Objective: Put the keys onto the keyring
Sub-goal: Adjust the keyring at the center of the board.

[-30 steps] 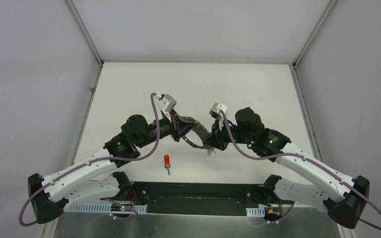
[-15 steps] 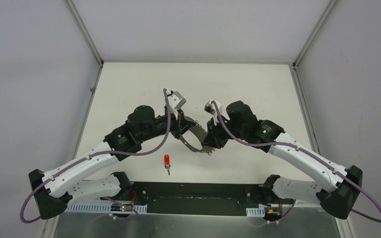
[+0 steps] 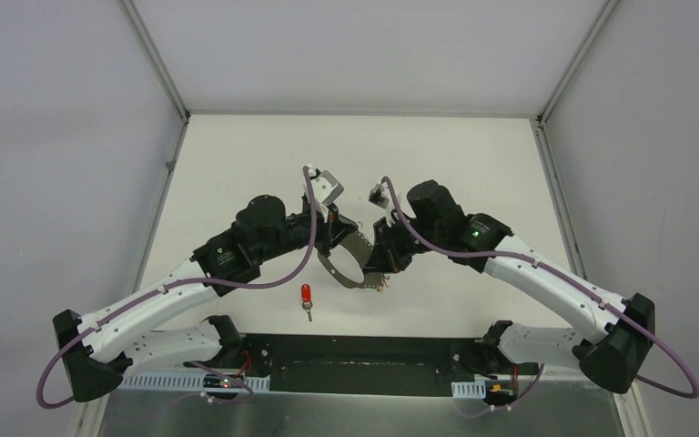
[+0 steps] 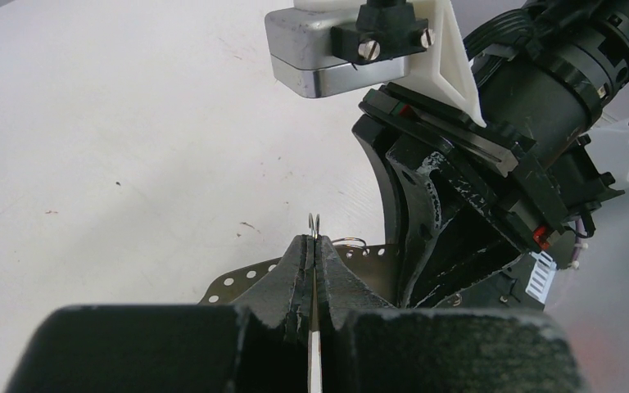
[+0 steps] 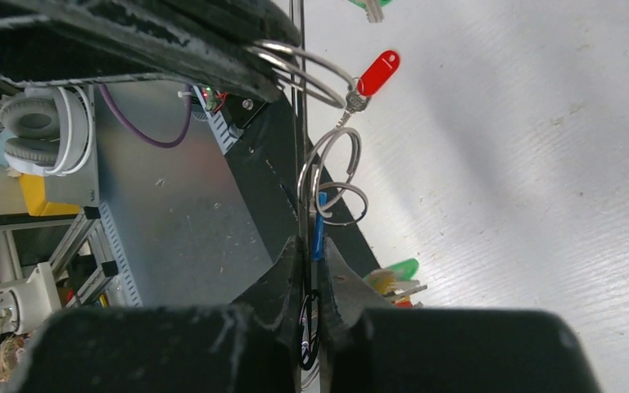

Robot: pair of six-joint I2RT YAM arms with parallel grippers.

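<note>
1. Red key [image 3: 307,293]: lies flat on the table [image 3: 237,182], close to the near edge. Head points to 12 o'clock, blade to 6 o'clock. It sits at 7 o'clock from the keyring [image 3: 344,281], apart from the loop and clear of both grippers.

2. Keyring: spans the gap between the two grippers, at the middle of the table's width. The grey loop bulges toward 6 o'clock.

3. Left gripper [image 4: 313,246]: positioned at 10 o'clock on the keyring. Fingers are pressed together and pinch the thin ring wire. A short piece of wire stands out past the fingertips.

4. Right gripper [image 5: 311,264]: positioned at 3 o'clock on the keyring. Fingers are almost fully closed and pinch the ring wire, which runs straight out from between them. Coils of wire loop just beyond the tips.

5. Green key [image 5: 400,268]: sits just beside the right fingers, at 4 o'clock in the right wrist view. Whether it is threaded on the wire cannot be told.
</note>
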